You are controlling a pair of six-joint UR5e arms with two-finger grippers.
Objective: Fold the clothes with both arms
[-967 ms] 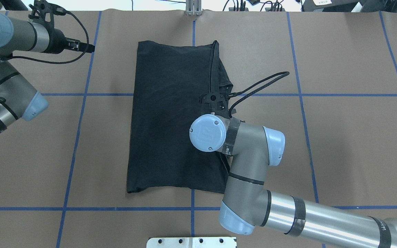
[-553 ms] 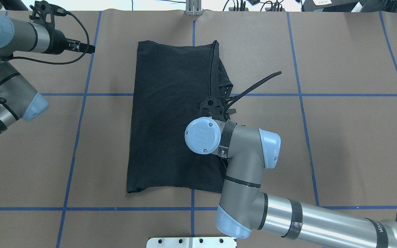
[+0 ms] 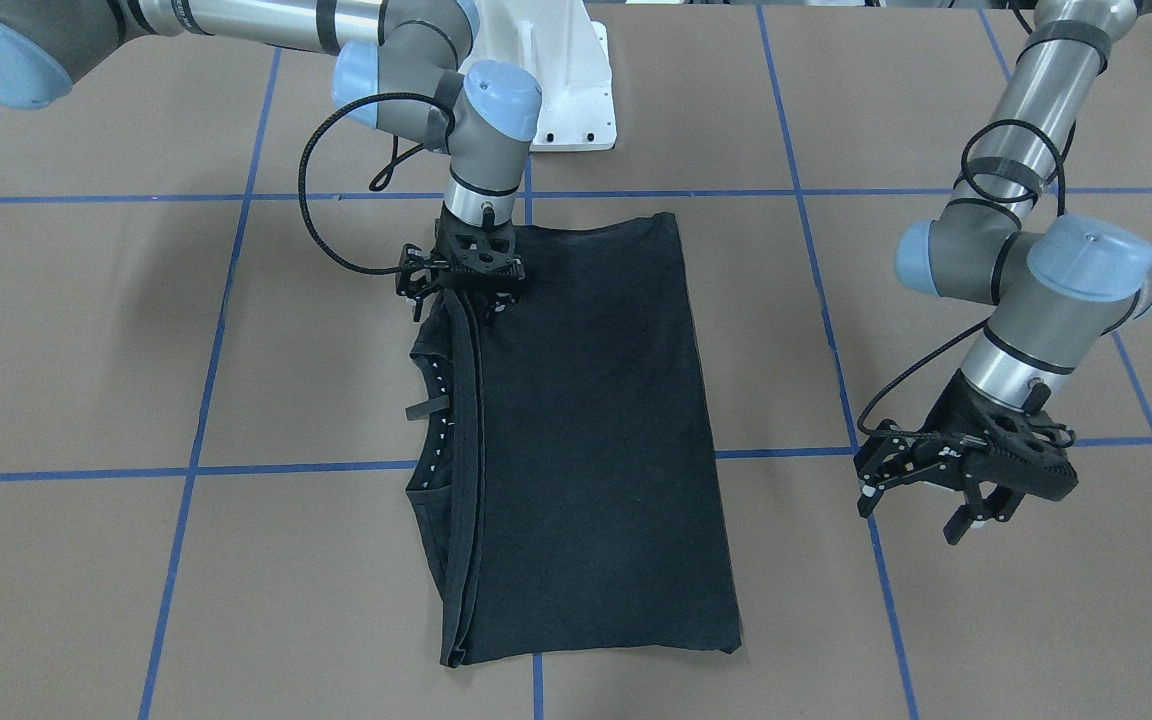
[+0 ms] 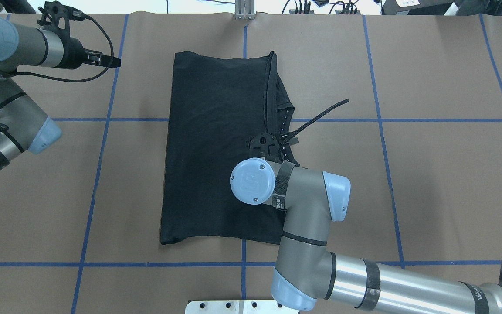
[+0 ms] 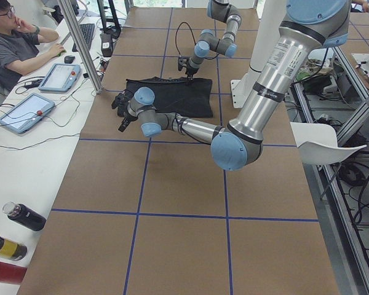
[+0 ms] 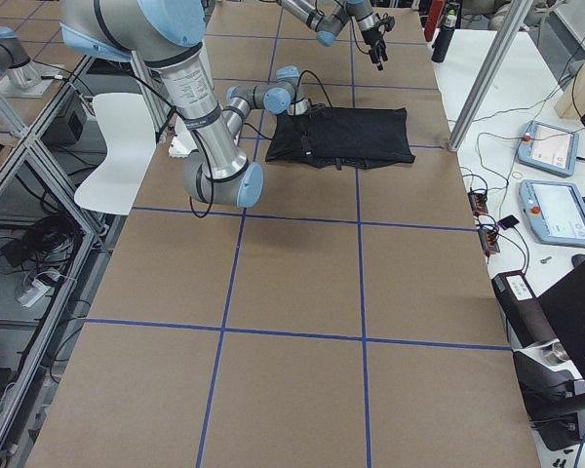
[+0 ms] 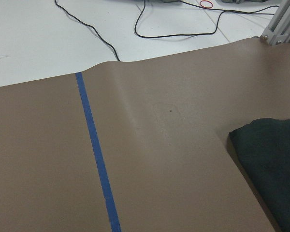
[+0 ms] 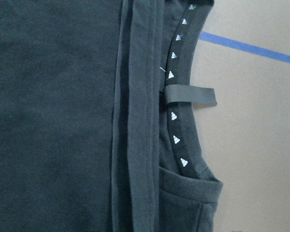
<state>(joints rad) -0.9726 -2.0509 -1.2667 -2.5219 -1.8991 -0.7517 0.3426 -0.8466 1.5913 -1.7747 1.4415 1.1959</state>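
The black T-shirt (image 4: 216, 148) lies flat in the middle of the tabletop (image 4: 429, 183), folded lengthwise into a long rectangle with plain black fabric facing up. Its long folded edge runs along the robot's right side. There the collar (image 8: 176, 96) peeks out past the fold, showing a neck tape printed with small white triangles and a short grey hang loop (image 8: 191, 95) that sticks out over the brown surface. No chest graphic is visible.

The right end effector (image 3: 481, 300) points down at a tilt at that folded edge, near the collar and towards the robot's end of the shirt. It is very close to the cloth or on it. Its fingers are hidden under the wrist from above and dark against the fabric from the front, but they are apart and not pinching cloth.

The left end effector (image 3: 981, 515) hangs above bare tabletop, well apart from the shirt on the robot's left, near the far end. Its fingers are apart and hold nothing. Its wrist camera sees only one corner of the shirt.

Blue tape lines (image 4: 451, 120) divide the brown tabletop into a grid. The white pedestal base (image 3: 566, 80) stands at the robot's edge.
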